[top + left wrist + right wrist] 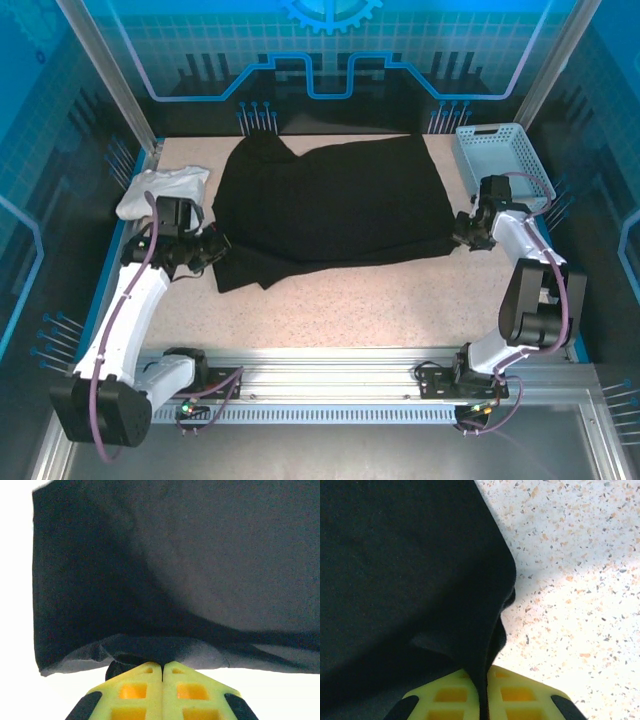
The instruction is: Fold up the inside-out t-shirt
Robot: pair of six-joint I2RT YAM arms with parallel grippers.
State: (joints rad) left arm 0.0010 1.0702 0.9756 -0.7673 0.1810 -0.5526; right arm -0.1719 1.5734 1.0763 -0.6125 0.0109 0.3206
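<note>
The inside-out t-shirt (330, 205) is a large black cloth spread over the middle and back of the table, plain side up. My left gripper (213, 248) is at its near left edge, shut on a raised fold of the cloth (160, 652). My right gripper (462, 232) is at the shirt's near right corner, shut on the black hem (492, 650), which runs down between the yellow fingers (520, 692). In the left wrist view the shirt (200, 565) stretches away from the yellow fingertips (145, 672).
A small white garment (160, 190) lies crumpled at the left edge behind the left arm. A pale blue basket (500, 155) stands at the back right. Speckled tabletop (380, 300) shows bare in front of the shirt.
</note>
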